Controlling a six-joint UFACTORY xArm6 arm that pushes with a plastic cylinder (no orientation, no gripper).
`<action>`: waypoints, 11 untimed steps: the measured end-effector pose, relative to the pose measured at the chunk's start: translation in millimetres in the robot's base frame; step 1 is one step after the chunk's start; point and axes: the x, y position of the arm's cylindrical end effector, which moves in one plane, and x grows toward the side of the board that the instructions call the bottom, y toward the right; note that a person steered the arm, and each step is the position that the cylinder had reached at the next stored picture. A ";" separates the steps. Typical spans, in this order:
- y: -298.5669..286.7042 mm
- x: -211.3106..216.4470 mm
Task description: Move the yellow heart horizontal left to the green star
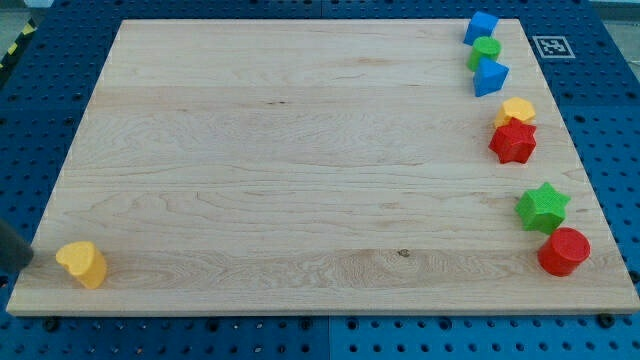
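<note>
Yellow heart (82, 264) at the board's bottom-left corner, close to the left and bottom edges of the wooden board (300, 150). Dark rod entering from the view's left edge, low down; my tip (32, 257) just left of the heart, near it, contact not discernible. A bare rod, nothing grasped. Only a short stub of the arm visible, angled down toward the view's right.

Green star (543, 207) far across on the view's right side, well apart from the heart. Red cylinder (564, 251) just below-right of the star, near the right edge. Above the star: red star (513, 142) touching a yellow block (518, 109) behind it. Further up, blue block (490, 76), green cylinder (485, 50), blue cube (481, 26) in a tight column at the top-right corner.

Wide bare wood between heart and star. Blue pegboard (40, 110) around the board.
</note>
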 end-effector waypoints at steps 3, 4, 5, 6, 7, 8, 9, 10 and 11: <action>42.3 10.1; 59.7 -6.4; 87.5 -18.1; 119.5 -30.1; 154.1 -57.1; 195.9 -86.4; 243.5 -96.4; 287.5 -96.0; 315.0 -83.1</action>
